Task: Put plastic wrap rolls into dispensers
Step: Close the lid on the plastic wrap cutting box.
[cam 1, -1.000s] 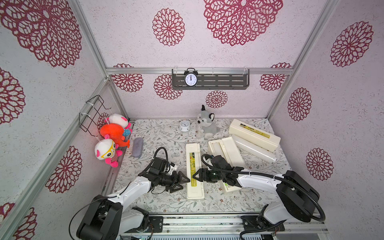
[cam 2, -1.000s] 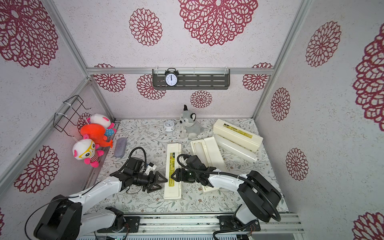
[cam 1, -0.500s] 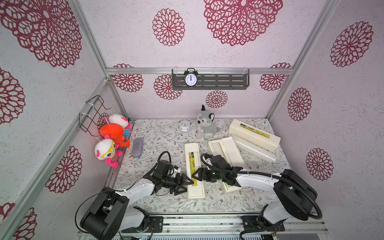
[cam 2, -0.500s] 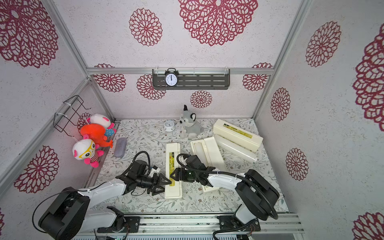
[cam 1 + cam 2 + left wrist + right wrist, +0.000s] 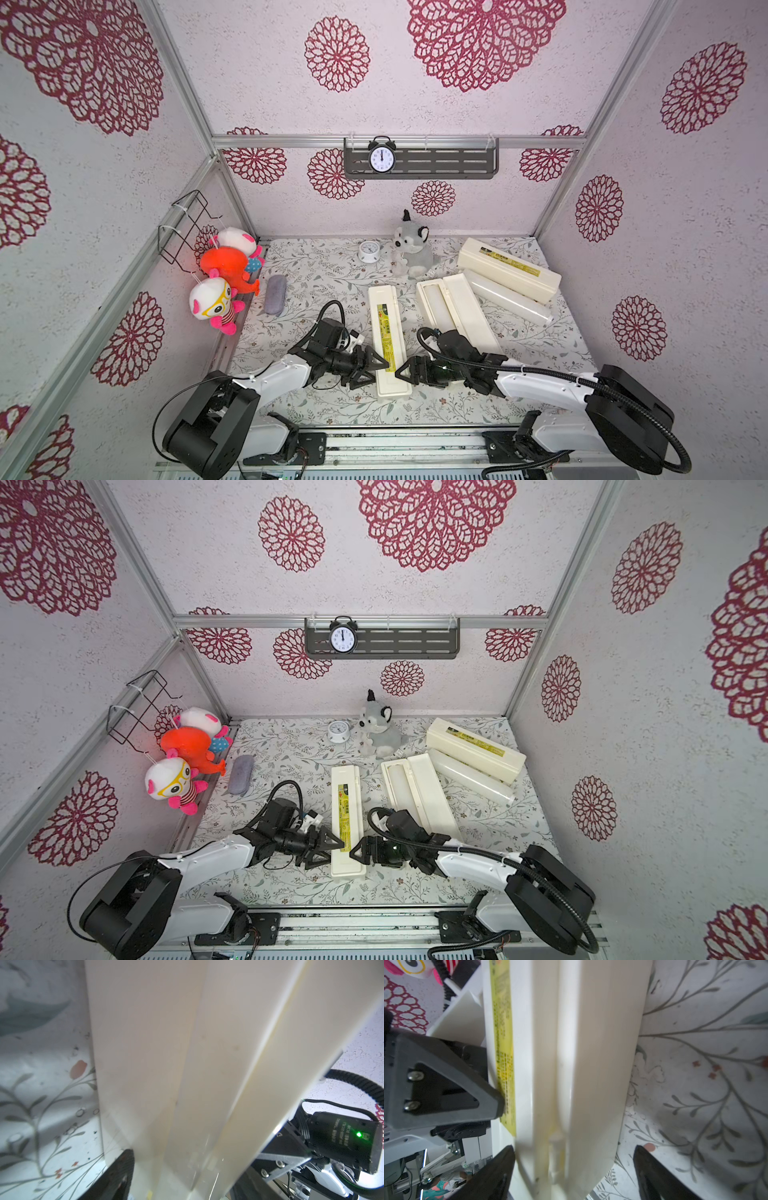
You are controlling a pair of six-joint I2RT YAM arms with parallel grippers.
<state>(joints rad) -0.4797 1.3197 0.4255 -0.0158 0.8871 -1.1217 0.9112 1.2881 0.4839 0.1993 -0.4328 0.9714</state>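
Gaping, the left pincer (image 5: 380,372) touches the nearest dispenser (image 5: 383,297) on its label (image 5: 385,330); the right pincer (image 5: 400,374), wide, flanks it.

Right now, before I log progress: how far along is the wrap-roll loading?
Done, apparently: one roll lies in the open dispenser. In hand: the left gripper and right gripper, both open, flank the closed middle dispenser; its contents are hidden. Left: a loose roll beside the closed far dispenser.

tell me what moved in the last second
The left end effector pushed in toward the front dispenser, one finger now on its label; the right end effector slid along its other side toward the near end. The dispenser turned slightly; the loose roll looks unmoved.
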